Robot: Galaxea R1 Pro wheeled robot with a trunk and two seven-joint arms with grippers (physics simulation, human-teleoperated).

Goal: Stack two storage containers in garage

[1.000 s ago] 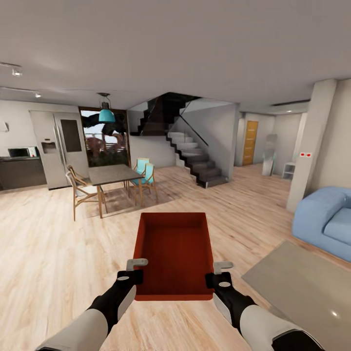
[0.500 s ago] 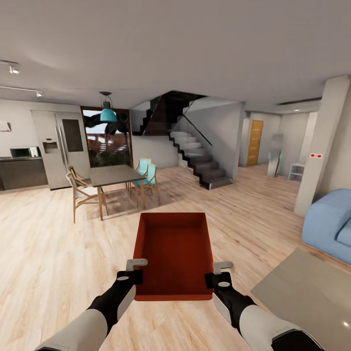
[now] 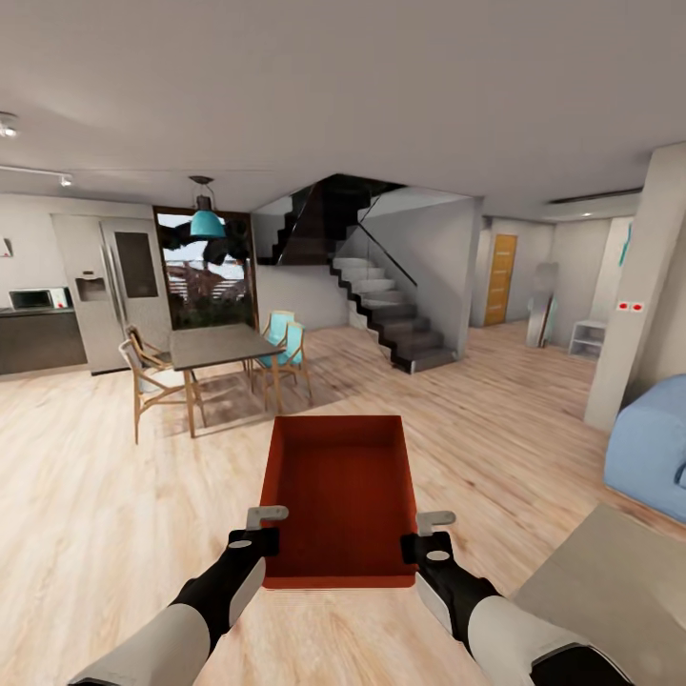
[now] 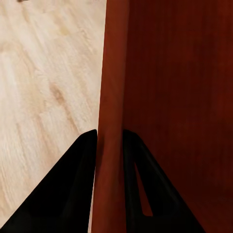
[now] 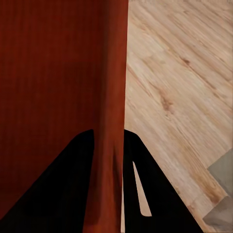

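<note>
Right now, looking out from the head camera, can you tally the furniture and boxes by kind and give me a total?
Storage containers: 1, the orange-red storage container, carried by the left tool and right tool
Dining tables: 1, the dining table
Chairs: 4, two wooden chairs, two turquoise chairs
Sofas: 1, the blue sofa
Total: 7

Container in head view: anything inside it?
No. The storage container, held between the left gripper and right gripper, shows only its bare orange-red bottom and walls.
</note>
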